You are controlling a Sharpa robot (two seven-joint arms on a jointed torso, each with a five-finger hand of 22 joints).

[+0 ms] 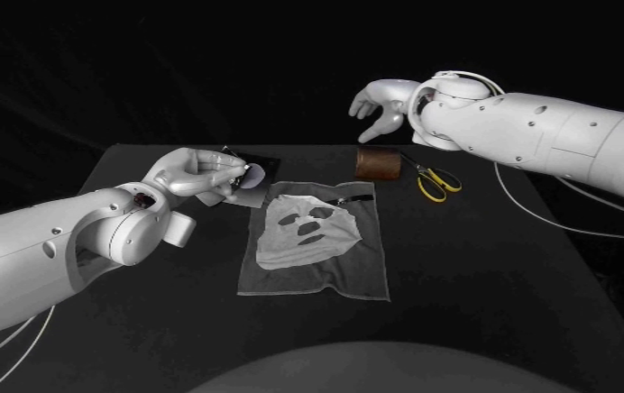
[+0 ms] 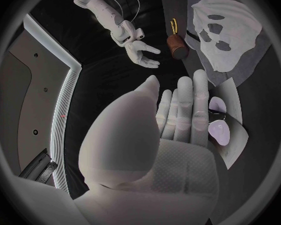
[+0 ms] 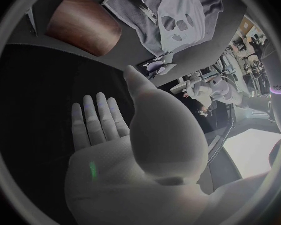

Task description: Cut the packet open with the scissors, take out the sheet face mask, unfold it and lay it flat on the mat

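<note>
Since the sheet face mask [image 1: 307, 222] lies spread on the mat [image 1: 351, 271], holes showing, what is left looks like tidying. Cannot tell whether its edges sit fully flat.

Left robot hand [image 1: 197, 175] hovers just off the mat's far left corner. Its fingers are closed on the packet [image 1: 247, 179], which it holds clear of the worktop [image 1: 494, 303]. Right robot hand [image 1: 381, 106] hangs raised beyond the mat's far edge, fingers apart, holding nothing.

Step in hand, by my reading: put the spent packet down.
- Best done on the worktop to the left of the mat.
- Lower it straight and release only once it rests.
- Any sweep over the mat could catch the mask's thin edge and fold it back.

Around:
- A brown cup [image 1: 379, 163] stands just beyond the mat's far right corner, below the right robot hand.
- Scissors [image 1: 435, 181] with yellow handles lie to the right of that corner, apart from the mat.
- A dark strip [image 1: 349, 196] lies at the mat's far edge beside the mask, possibly the cut-off packet top.

The nearest obstacle to the packet's path is the mask itself.
</note>
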